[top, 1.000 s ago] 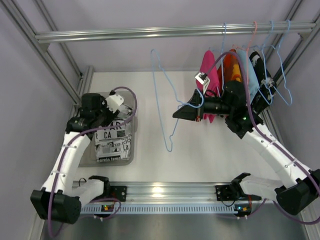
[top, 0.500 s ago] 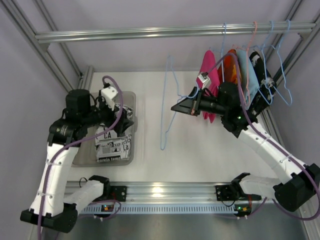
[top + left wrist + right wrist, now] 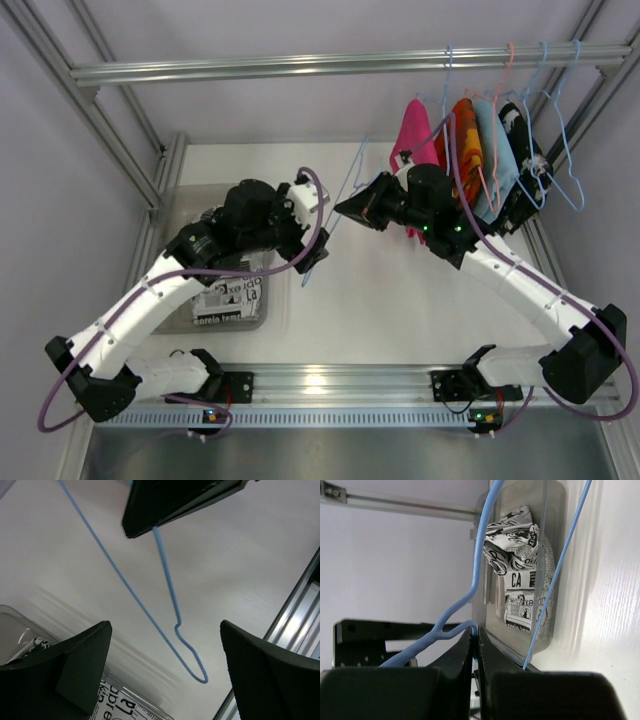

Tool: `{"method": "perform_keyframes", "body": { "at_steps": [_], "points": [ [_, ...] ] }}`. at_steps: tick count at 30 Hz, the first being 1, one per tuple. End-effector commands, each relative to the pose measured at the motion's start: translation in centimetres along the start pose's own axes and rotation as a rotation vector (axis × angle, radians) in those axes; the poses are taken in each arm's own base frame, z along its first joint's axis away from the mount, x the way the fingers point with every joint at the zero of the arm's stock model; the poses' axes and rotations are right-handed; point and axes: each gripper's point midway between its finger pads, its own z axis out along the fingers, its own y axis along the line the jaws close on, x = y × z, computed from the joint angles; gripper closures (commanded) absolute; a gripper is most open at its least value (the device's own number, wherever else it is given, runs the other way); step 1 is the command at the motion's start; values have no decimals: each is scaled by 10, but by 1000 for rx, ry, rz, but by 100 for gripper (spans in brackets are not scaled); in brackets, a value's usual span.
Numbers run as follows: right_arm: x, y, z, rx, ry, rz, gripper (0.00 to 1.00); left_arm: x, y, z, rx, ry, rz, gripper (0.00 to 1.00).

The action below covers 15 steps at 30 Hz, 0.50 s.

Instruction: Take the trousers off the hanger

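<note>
One hanger (image 3: 167, 580) pinched in right gripper (image 3: 476, 635), left gripper (image 3: 165, 630) agape, trousers (image 3: 517, 580) in bin (image 3: 170, 320)

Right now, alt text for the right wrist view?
The right gripper is shut on the bare light-blue wire hanger, over the white table. Beyond it, the newsprint-patterned trousers lie crumpled in a clear tray, off the hanger.

Robotics lab test cell: aluminium-extrusion frame (image 3: 300, 65), plain white enclosure walls (image 3: 250, 110), white tabletop (image 3: 400, 310), slotted base rail (image 3: 330, 381).
</note>
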Motion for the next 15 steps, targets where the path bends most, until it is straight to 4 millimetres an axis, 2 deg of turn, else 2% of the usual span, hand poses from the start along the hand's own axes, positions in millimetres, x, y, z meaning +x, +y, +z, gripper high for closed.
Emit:
{"method": "perform_keyframes", "body": {
  "at_steps": [1,5,8,11,13,15],
  "points": [
    [-6,20,0,-26,-39,36,100,-16,-3,14,-53,-42,66,6],
    [-8,22,0,-31,-44,39,100,-17,-12,26,-35,-43,49,6],
    [-6,29,-1,-61,-35,42,100,-15,-7,40,-72,-18,50,11],
    [-3,30,-2,-73,-25,47,100,-14,10,49,-171,8,40,21],
    [-1,28,-2,-76,-17,52,100,-18,17,52,-209,-1,40,35],
    [0,28,-2,-82,-14,56,100,-17,19,57,-220,1,39,43]
  ]
}}
